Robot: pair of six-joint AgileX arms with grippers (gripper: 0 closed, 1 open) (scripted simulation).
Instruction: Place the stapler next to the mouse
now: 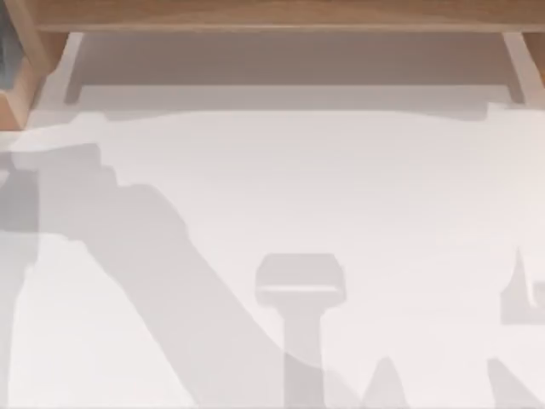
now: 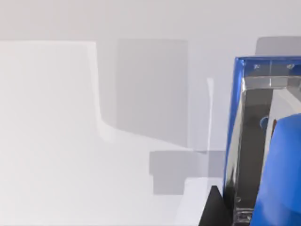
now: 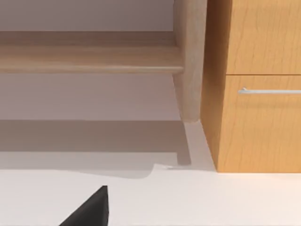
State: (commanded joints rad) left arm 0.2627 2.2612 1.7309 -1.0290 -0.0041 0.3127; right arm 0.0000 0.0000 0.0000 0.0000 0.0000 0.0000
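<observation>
The stapler [image 2: 277,155] is bright blue with a shiny metal inside. It looms very close in the left wrist view, over the white table [image 2: 56,141]. A black part of my left gripper [image 2: 212,209] sits right beside the stapler's lower end; whether it holds the stapler I cannot tell. In the right wrist view a black part of my right gripper [image 3: 89,209] hangs over the white table near its back edge. The mouse is out of view.
The top view shows the white table [image 1: 341,187] crossed by grey arm shadows [image 1: 153,256]. A wooden shelf [image 1: 281,17] runs along the back. A wooden cabinet [image 3: 258,94] with a metal drawer handle [image 3: 268,91] stands by a shelf post [image 3: 190,61].
</observation>
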